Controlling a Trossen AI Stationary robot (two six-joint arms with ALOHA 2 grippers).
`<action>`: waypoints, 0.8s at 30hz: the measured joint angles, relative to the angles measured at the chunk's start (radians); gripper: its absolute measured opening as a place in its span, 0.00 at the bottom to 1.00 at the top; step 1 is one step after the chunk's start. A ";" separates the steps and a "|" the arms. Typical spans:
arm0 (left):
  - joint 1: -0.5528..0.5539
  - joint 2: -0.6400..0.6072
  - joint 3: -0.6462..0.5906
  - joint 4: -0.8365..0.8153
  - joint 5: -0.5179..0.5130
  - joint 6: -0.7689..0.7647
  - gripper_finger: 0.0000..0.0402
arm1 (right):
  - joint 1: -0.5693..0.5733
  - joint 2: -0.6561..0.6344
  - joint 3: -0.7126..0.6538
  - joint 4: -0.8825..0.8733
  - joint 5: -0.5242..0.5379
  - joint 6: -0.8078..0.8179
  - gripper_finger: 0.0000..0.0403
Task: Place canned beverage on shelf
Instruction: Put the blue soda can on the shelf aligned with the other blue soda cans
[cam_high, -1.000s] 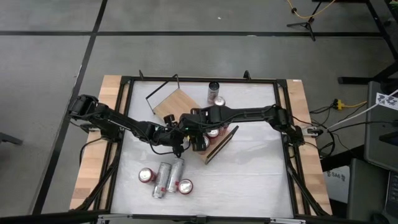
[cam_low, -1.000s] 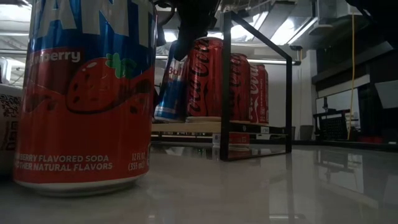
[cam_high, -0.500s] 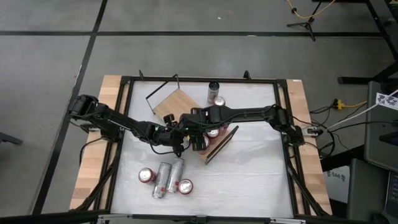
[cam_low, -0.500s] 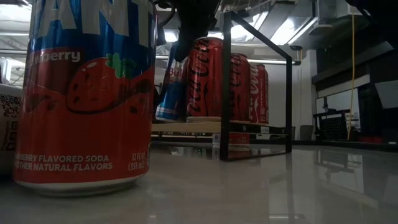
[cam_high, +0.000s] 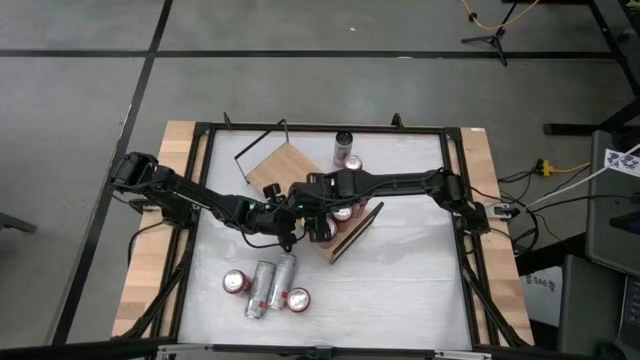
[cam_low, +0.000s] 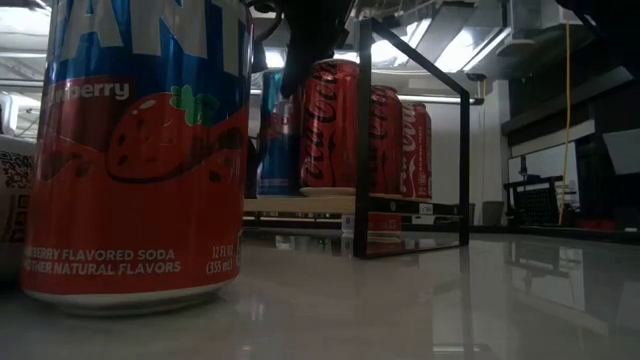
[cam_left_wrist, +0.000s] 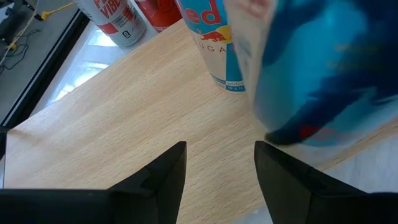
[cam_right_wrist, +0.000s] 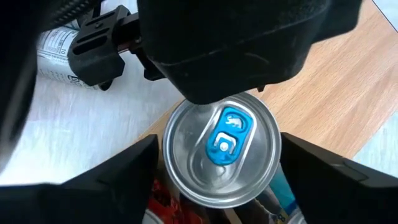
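White worktop (cam_high: 400, 270) fills the frame centre. The shelf (cam_high: 285, 165) lies at upper centre. Right gripper (cam_high: 322, 222) has jaws apart on either side of a blue canned beverage (cam_right_wrist: 222, 152) standing on the shelf beside red cans (cam_low: 365, 125). Left gripper (cam_high: 283, 222) is adjacent, jaws apart, empty.

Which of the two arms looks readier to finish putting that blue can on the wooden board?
The right. Its gripper sits directly above the blue can, fingers on either side of it, with the can upright on the shelf. The left gripper is open and empty beside it, holding nothing.
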 joint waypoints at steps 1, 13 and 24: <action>0.000 0.000 0.000 0.000 0.000 0.000 0.45 | 0.000 0.000 0.000 0.001 0.000 0.000 0.81; 0.000 0.000 0.000 -0.001 0.000 0.000 0.45 | 0.000 0.000 0.000 0.000 0.000 0.000 0.88; 0.000 -0.009 0.000 -0.007 -0.007 0.011 0.45 | 0.000 0.000 0.000 -0.001 0.005 0.000 0.88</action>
